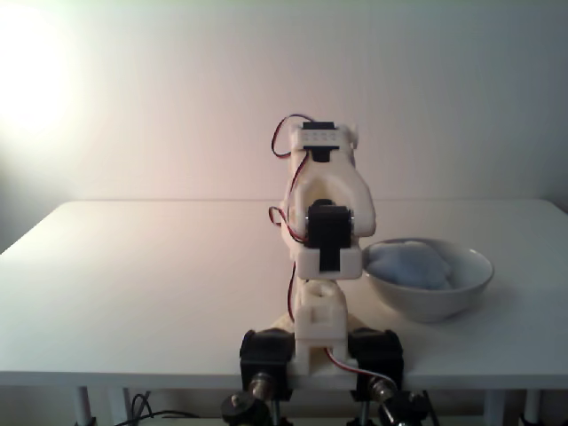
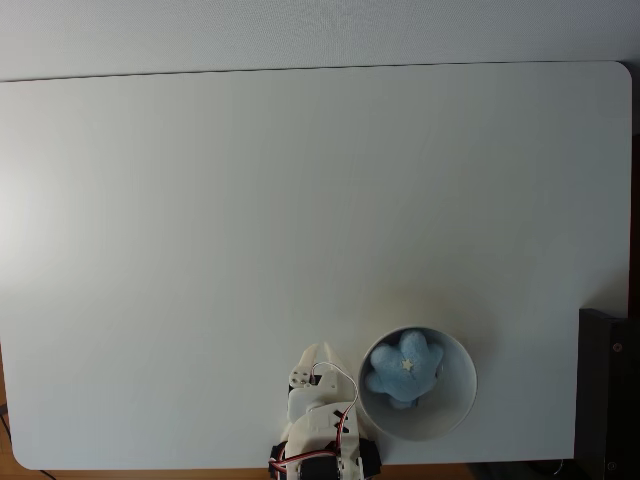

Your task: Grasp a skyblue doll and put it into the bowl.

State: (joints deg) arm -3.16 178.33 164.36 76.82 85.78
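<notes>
I can read no brand, label or writing anywhere in either fixed view; the arm's white shells, the bowl and the table are all plain, and the dark servo faces are too blurred to show any print.

The gripper is folded back over the arm's base, seen from above as a short white tip pointing toward the far side of the table. From that height the jaws look drawn together with nothing between them, but the tip is small and I cannot tell for sure how far they stand apart. In the front-on fixed view the folded arm hides the jaws behind its own joints, with red wires looping beside the upper servo.

The skyblue doll lies inside the bowl, just to the right of the jaws in the view from above and apart from them. It rests on the bowl's floor toward the far-left part, lobes spread like a small star with a pale spot at its middle. From the front the skyblue doll shows as a soft blue mound rising about level with the rim of the bowl, which stands on the white table close beside the arm's base, on its right in that view.

A dark object stands off the table's right edge, well away from the jaws.
</notes>
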